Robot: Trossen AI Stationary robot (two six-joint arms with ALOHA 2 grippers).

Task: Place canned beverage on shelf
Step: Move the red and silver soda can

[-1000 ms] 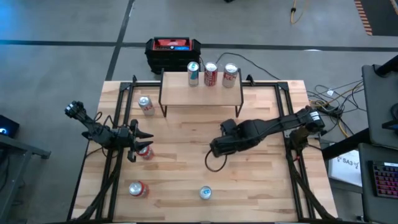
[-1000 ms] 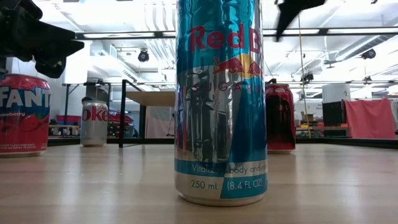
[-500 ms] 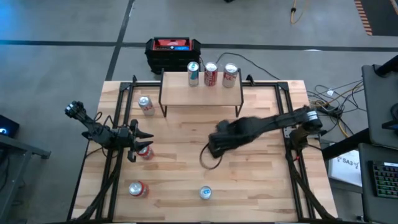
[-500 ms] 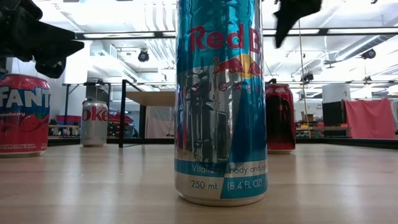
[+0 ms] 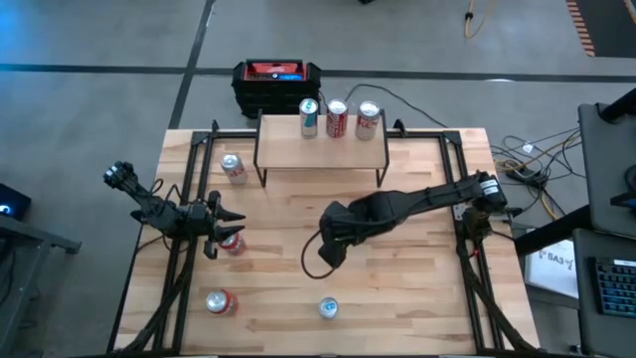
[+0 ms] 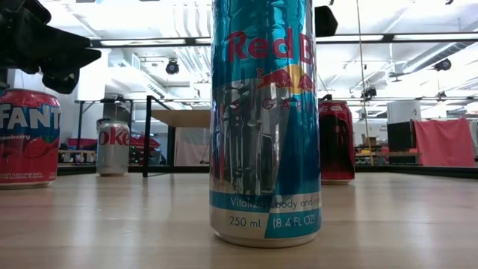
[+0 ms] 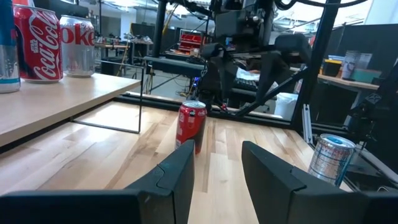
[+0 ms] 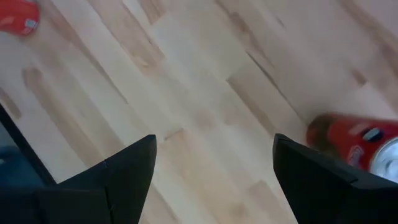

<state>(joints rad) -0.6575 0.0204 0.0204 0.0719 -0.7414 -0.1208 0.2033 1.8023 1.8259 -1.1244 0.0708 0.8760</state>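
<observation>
The shelf (image 5: pixel 320 144), a light board on thin black legs, stands at the table's far side with three cans (image 5: pixel 337 118) on top. On the table stand a silver can (image 5: pixel 233 167), a red can (image 5: pixel 232 243), another red can (image 5: pixel 221 301) and a blue Red Bull can (image 5: pixel 328 308), which fills the low view (image 6: pixel 265 119). My right gripper (image 5: pixel 331 247) hovers open over the table's middle, pointing steeply down, with bare wood between its fingers (image 8: pixel 214 171). My left gripper (image 5: pixel 224 224) waits at the left edge, its fingers slightly apart (image 7: pixel 214 168), holding nothing.
A black-and-red box (image 5: pixel 277 82) sits behind the shelf, off the table. Black frame rails (image 5: pixel 189 199) run along the table's left and right sides. Bare wood lies between the shelf and the near cans. A red can (image 8: pixel 354 140) shows beside my right fingers.
My right gripper has moved toward the table's left and near edge, sinking a little, and has rolled about its own axis and tipped further down. Its fingers keep the same gap. The cans and my left arm have stayed still.
</observation>
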